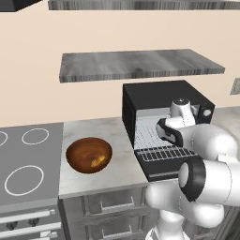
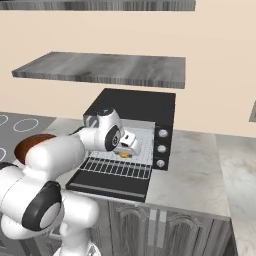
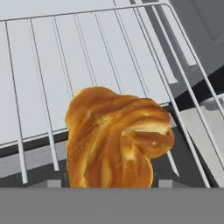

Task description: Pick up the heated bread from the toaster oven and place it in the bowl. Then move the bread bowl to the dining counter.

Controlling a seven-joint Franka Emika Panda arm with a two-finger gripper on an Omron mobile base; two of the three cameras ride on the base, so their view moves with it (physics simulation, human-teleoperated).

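The black toaster oven (image 1: 159, 96) (image 2: 135, 105) stands on the counter with its door dropped open. My gripper (image 2: 128, 148) (image 3: 109, 183) reaches onto its wire rack (image 3: 87, 65). The heated bread (image 3: 116, 138) (image 2: 124, 155), a twisted golden-brown bun, sits between my fingers at the rack's front edge and the jaws are still open around it. The dark-brown wooden bowl (image 1: 89, 154) (image 2: 27, 142) rests on the counter left of the oven, with a small yellow-orange morsel (image 1: 97, 161) inside. The dining counter is out of view.
The open oven door (image 1: 164, 166) (image 2: 110, 182) ends just short of the counter's front edge. A stovetop (image 1: 28, 159) lies left of the bowl. A grey wall shelf (image 1: 136, 63) hangs above the oven. Bare marbled worktop (image 2: 192, 170) stretches to the oven's right.
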